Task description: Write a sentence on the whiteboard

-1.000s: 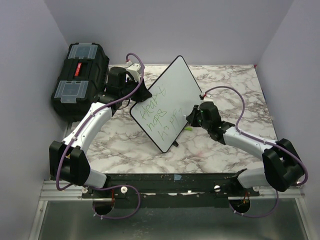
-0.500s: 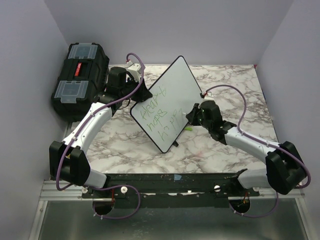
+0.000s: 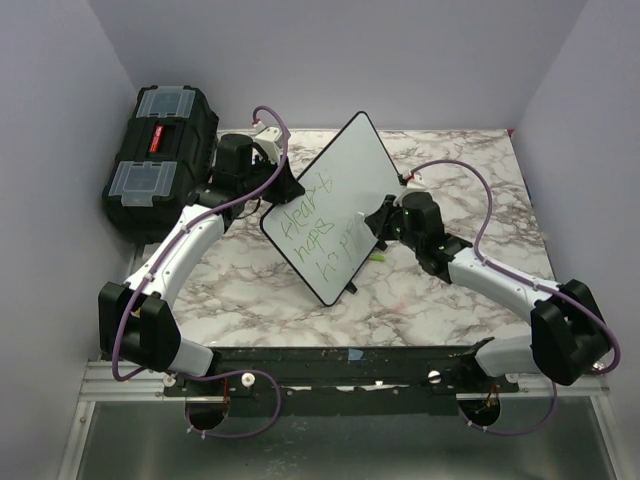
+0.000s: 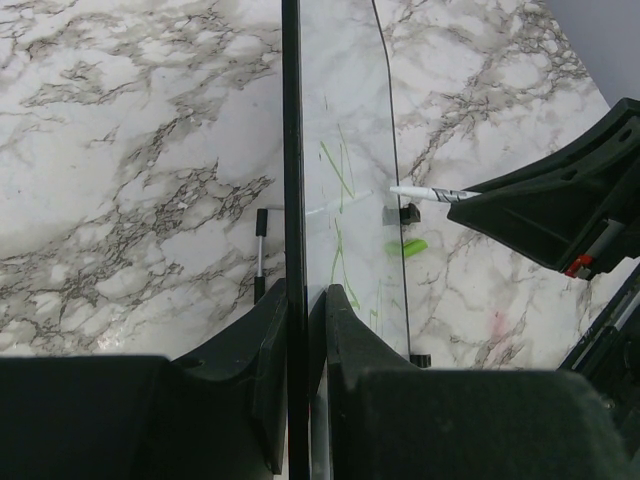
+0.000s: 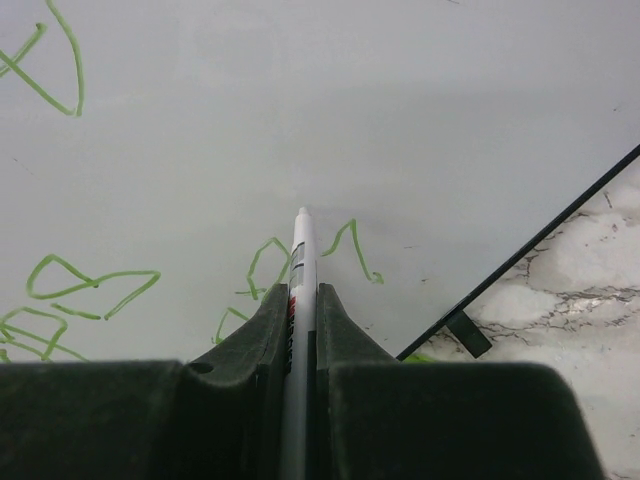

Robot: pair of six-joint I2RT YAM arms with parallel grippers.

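The whiteboard stands tilted on its edge above the marble table, a corner pointing down. My left gripper is shut on its left edge; in the left wrist view the black rim runs straight between the fingers of that gripper. The sentence is three lines of green letters on the lower half, also visible in the right wrist view. My right gripper is shut on a white marker, its tip right at the board face, beside the last green strokes. The marker points at the white face.
A black toolbox with clear lid compartments sits at the far left, behind the left arm. A small green cap lies on the marble table under the right wrist. A short black stick lies on the table behind the board.
The right gripper with the marker has shifted a little up and away along the board's right part. The left gripper and the board have stayed put.
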